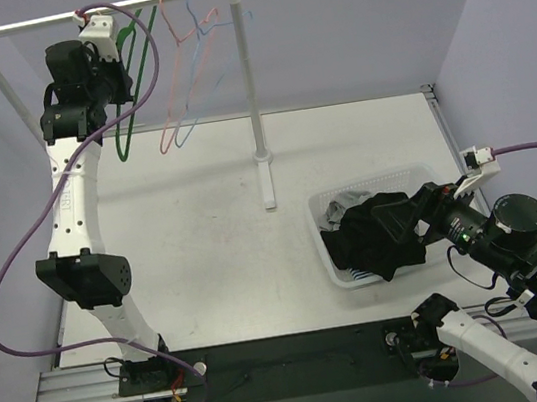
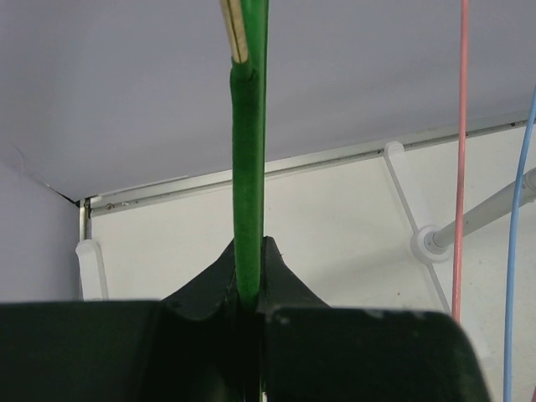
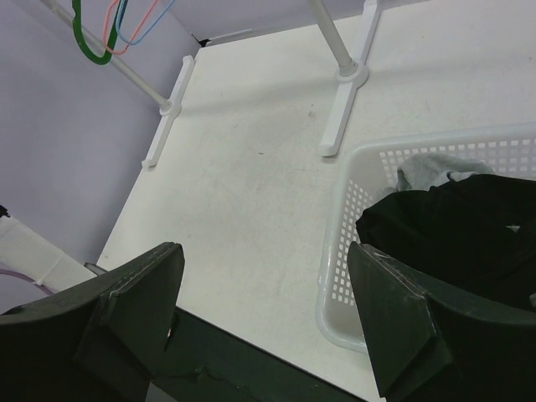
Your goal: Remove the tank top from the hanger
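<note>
The black tank top (image 1: 380, 235) lies bunched in a white basket (image 1: 330, 258), off any hanger. A bare green hanger (image 1: 127, 131) hangs from the white rack (image 1: 249, 83) at the back left. My left gripper (image 1: 124, 76) is up by the rail, shut on the hanger's green wire (image 2: 249, 167), which runs straight up out of the left gripper (image 2: 249, 285). My right gripper (image 3: 264, 260) stands open and holds nothing, high above the basket, with the tank top (image 3: 452, 234) below it.
A pink hanger (image 1: 175, 114) and a blue hanger (image 1: 198, 80) hang bare on the same rail beside the green one. A grey garment (image 3: 427, 172) lies under the black one in the basket. The rack's post and foot (image 1: 266, 176) stand mid-table.
</note>
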